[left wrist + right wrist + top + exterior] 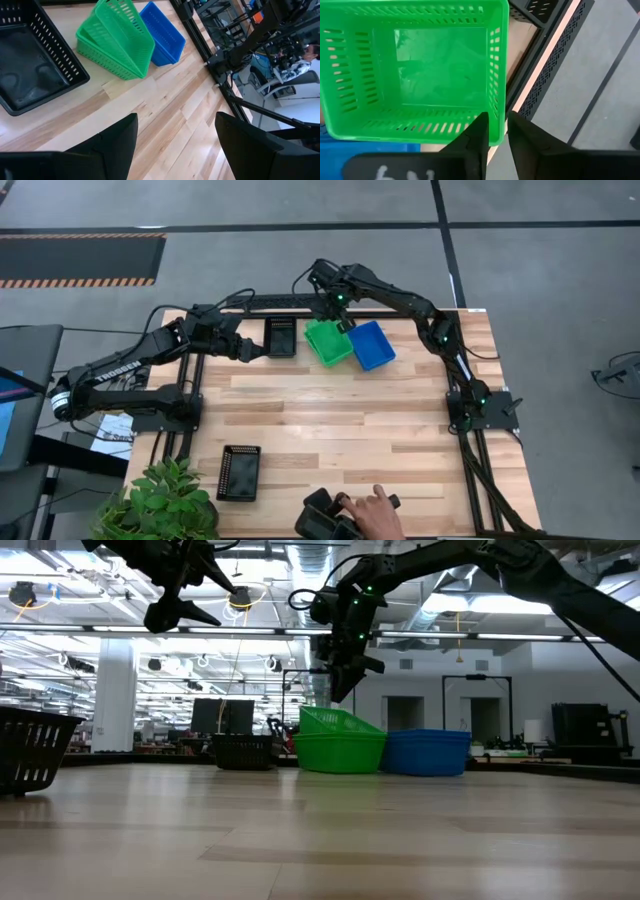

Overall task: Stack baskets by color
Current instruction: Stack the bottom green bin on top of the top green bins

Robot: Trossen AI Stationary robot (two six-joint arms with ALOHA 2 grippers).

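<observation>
A green basket (328,342) lies tilted in the green basket under it (100,55), one rim raised (340,720), at the table's far middle. A blue basket (371,345) stands right beside them. One black basket (281,337) sits to their left and another (239,472) near the front left. My right gripper (497,120) hangs over the upper green basket's far corner, fingers slightly apart, pointing steeply down. My left gripper (175,125) hovers partly open above the table beside the far black basket, holding nothing. My right gripper has one finger inside (477,135) and one outside the upper green basket's wall, at its rim near a corner (499,100), coming from above. A narrow gap shows between the fingers; I cannot tell whether they touch the rim. The basket rests tilted in the lower green one.
A person's hand (375,510) with a dark device is at the table's near edge. A potted plant (165,500) stands at the near left corner. Bare wood (340,430) fills the table's middle.
</observation>
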